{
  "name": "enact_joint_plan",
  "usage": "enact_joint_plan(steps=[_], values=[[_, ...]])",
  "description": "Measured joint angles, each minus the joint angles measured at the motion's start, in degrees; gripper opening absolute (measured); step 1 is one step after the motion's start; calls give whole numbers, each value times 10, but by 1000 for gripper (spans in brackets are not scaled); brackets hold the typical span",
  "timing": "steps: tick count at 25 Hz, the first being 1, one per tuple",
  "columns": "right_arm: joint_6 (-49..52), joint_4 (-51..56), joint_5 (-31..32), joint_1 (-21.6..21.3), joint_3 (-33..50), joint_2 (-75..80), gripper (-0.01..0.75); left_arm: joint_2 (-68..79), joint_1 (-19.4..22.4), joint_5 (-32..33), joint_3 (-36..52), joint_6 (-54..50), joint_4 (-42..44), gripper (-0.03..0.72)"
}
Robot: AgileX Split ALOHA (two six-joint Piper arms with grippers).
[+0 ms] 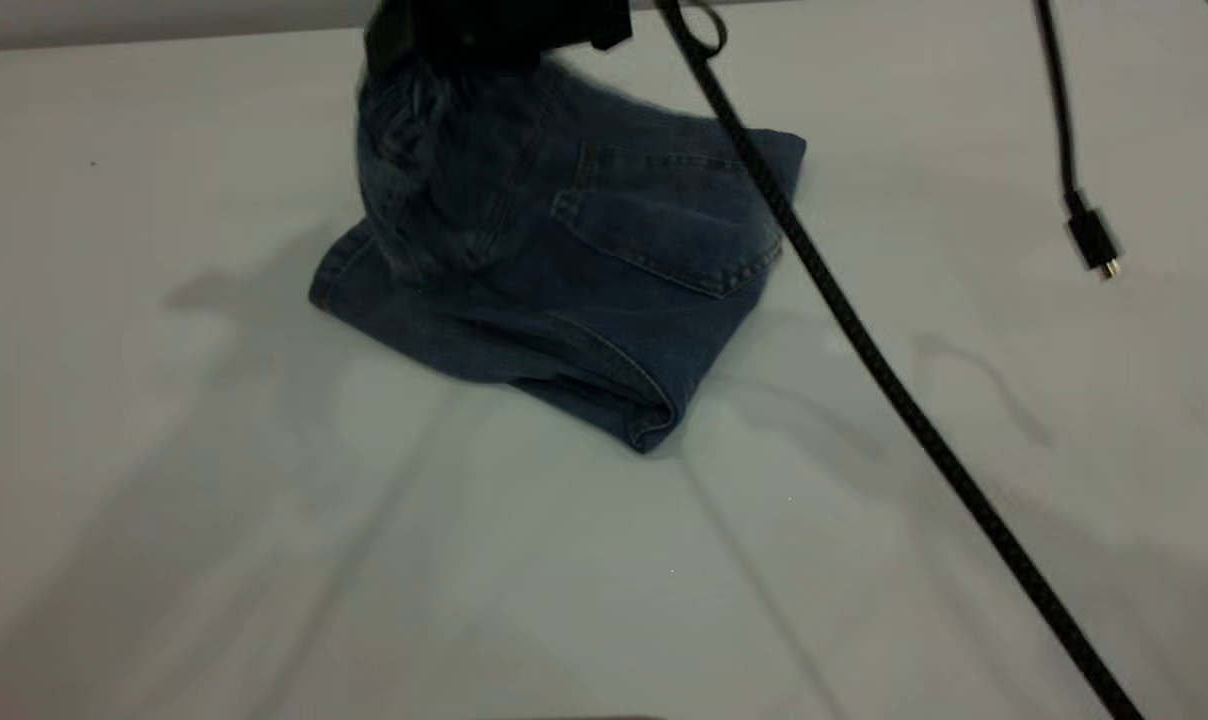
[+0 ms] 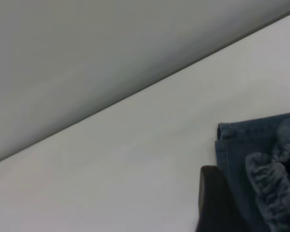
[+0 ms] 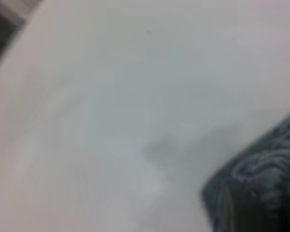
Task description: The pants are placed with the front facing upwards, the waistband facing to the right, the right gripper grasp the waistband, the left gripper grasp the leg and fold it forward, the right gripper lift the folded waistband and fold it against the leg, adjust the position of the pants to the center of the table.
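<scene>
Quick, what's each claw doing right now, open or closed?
Left claw: cannot be told; it is beside the waistband of the pants.
Right claw: not in view; its camera shows mostly bare table, with a blurry bit of the pants in the corner.

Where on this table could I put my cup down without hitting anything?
The table is bare in front of the pants and to their left. It is crowded at the far middle, where a black gripper sits over the pants, and on the right, where a braided cable crosses.
</scene>
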Motion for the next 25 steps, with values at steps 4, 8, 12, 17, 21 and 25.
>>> enact_joint_plan(steps=[4,8,12,17,21,25], values=[[0,5,-43,-1,-1,16,325,0,0,3,0,0,-8,359],[1,1,-39,-1,-3,16,555,6,0,6,0,0,-9,359],[60,-88,-33,-11,-3,-4,620,28,0,28,0,20,-9,359],[316,-281,94,-104,-6,-40,566,68,0,48,3,60,-24,359],[460,-441,259,-195,-6,-39,543,103,0,49,3,136,-89,359],[491,-490,370,-260,-6,-39,538,166,0,43,3,264,-168,359]])
